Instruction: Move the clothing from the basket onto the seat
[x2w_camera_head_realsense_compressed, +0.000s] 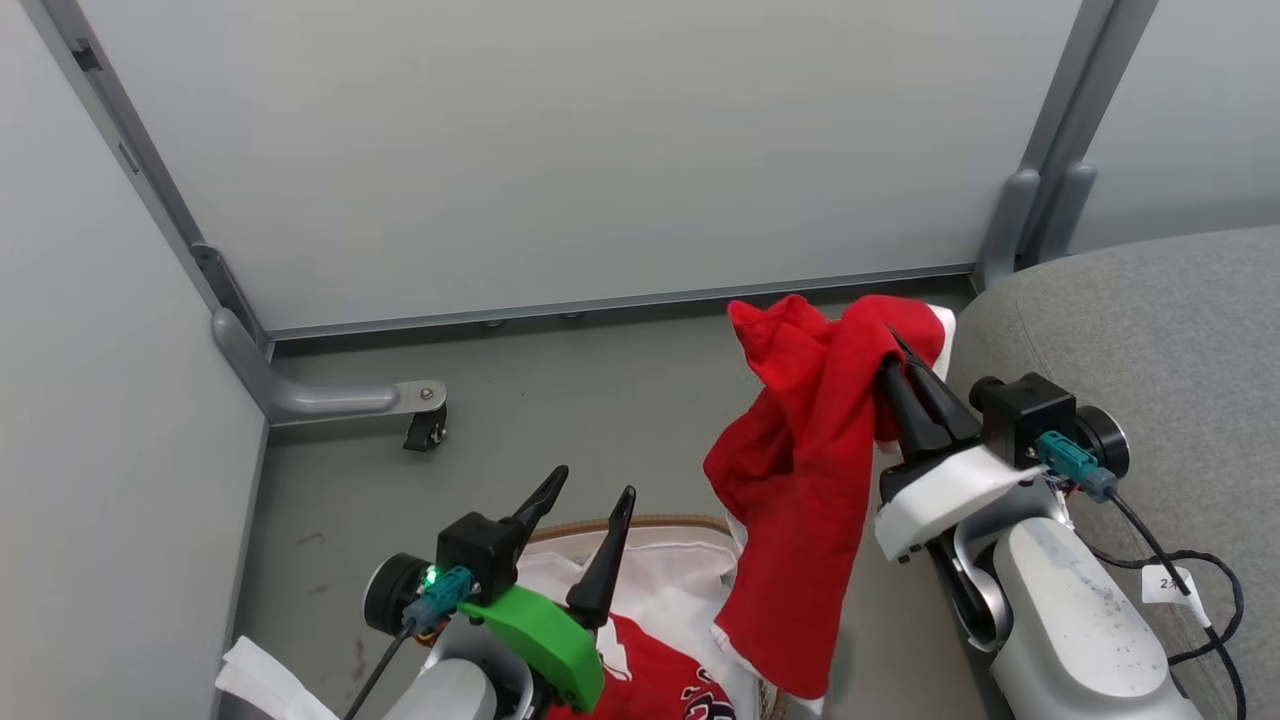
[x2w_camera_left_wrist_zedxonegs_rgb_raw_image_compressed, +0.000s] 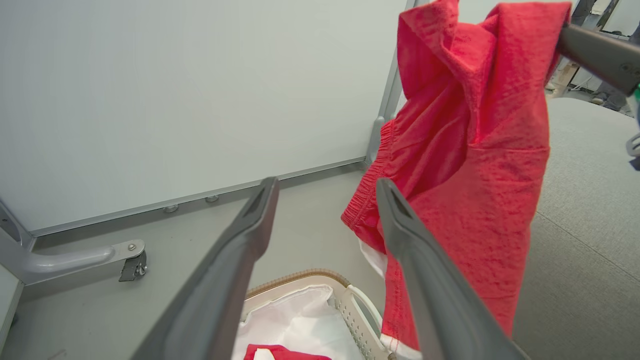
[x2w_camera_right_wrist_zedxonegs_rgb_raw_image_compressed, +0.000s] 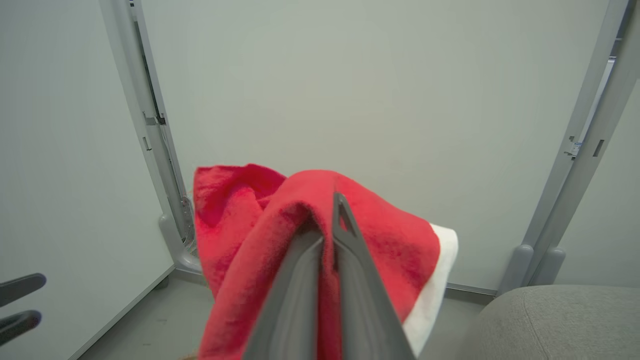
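One red garment (x2w_camera_head_realsense_compressed: 800, 470) is hanging pinched in the right claw (x2w_camera_head_realsense_compressed: 897, 360) just off the edge of the seat (x2w_camera_head_realsense_compressed: 1180, 330), needing a high carry over it before release, while the left claw (x2w_camera_head_realsense_compressed: 594, 480) is gaping wide above the basket (x2w_camera_head_realsense_compressed: 640, 522).

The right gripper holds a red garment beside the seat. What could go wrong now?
The right gripper pinches only one fold of the red garment; it might slip onto the floor. The long hanging end may catch on the seat edge. The open left gripper nearby could snag it.
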